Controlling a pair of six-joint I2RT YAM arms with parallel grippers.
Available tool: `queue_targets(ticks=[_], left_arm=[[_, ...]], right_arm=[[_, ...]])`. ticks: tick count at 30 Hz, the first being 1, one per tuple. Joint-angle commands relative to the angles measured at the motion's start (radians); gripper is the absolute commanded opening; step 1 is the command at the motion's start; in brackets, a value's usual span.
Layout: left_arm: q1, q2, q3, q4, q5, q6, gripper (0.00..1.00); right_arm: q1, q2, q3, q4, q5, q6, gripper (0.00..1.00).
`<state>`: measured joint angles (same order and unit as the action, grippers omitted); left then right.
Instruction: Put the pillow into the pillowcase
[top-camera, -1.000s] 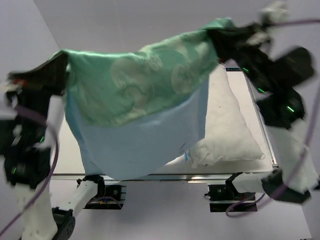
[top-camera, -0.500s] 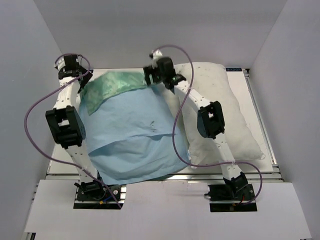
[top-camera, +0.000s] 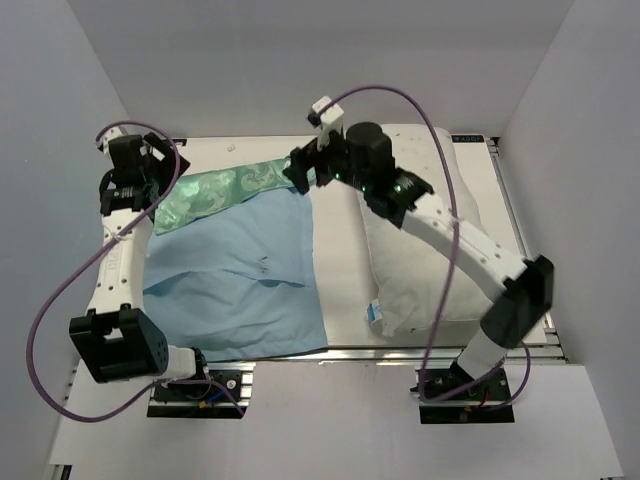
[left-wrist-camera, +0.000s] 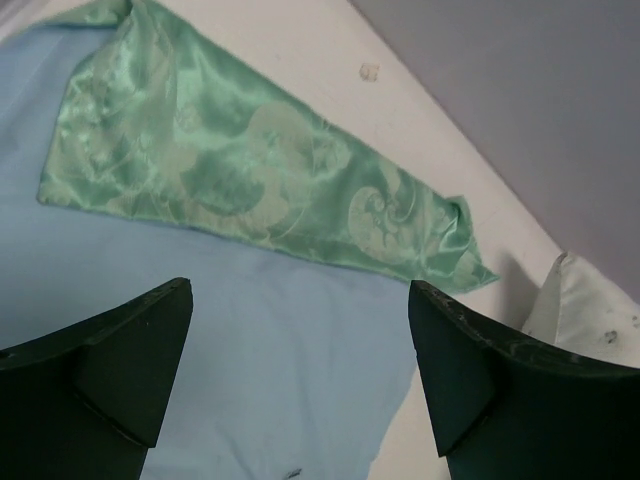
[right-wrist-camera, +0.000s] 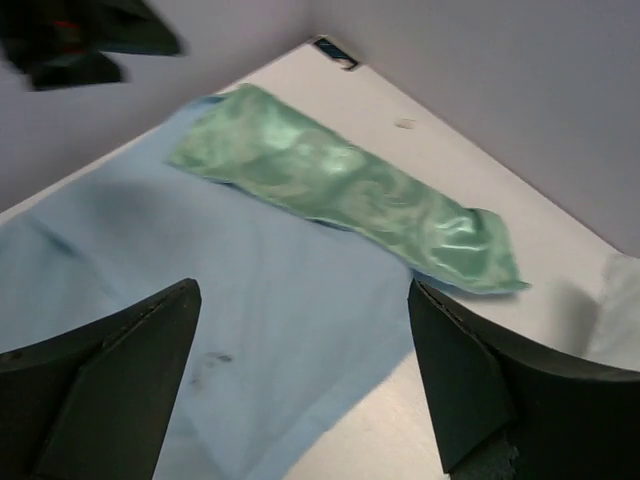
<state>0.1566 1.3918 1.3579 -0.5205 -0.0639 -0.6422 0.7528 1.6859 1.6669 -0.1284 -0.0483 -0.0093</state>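
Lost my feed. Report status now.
Left claw open, right claw open, both empty. Pillowcase spread flat, pillow beside it, not inside. Nothing blocking.

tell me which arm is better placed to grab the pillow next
Right, likely: the right gripper hovers open at the pillowcase edge next to the pillow, with its arm reaching over the pillow. The left gripper, open too, is at the far left corner, across the pillowcase.

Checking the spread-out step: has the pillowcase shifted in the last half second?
Yes. The pillowcase has pulled left, away from the pillow; bare table now shows between them, where they met before.
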Motion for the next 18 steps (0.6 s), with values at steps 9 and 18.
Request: queue_targets(ticks=[9,18], left_arm=[[-0.022,0.199,-0.023,-0.102,-0.036,0.024,0.98],[-0.020,0.335,0.049,-0.177,-0.190,-0.025,0.98]], right_arm=[[0.204,0.204,-0.157,-0.054,0.014,0.034,0.89],[0.234,0.391,-0.139,-0.076,0.045,0.075,0.83]])
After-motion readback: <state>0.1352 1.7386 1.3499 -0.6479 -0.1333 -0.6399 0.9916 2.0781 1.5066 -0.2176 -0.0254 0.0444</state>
